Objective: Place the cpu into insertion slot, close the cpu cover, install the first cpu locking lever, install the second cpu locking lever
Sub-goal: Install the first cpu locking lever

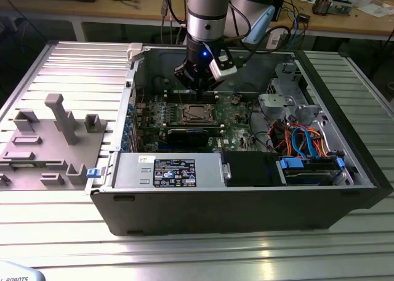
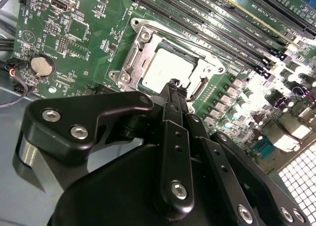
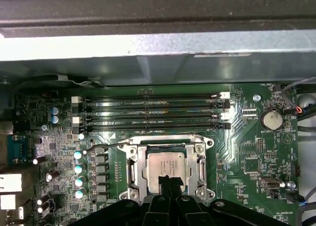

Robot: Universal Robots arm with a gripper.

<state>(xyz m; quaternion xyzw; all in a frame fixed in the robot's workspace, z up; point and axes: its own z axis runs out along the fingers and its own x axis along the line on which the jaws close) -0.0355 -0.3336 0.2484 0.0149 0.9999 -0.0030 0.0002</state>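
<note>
Cpu [image 3: 165,164] flat, top up, w/ cover [image 3: 136,166] down; jaws together.

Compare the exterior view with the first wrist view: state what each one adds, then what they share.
Exterior view adds: the full open computer case, its power supply, blue cables, and a grey fixture block on the slatted table at the exterior view's left.
First wrist view adds: the coin cell battery and a row of teal-topped capacitors.
Shared: the cpu seated in its socket, the silvery cpu cover framing it, the green motherboard, and the shut pincer over the cpu.
</note>
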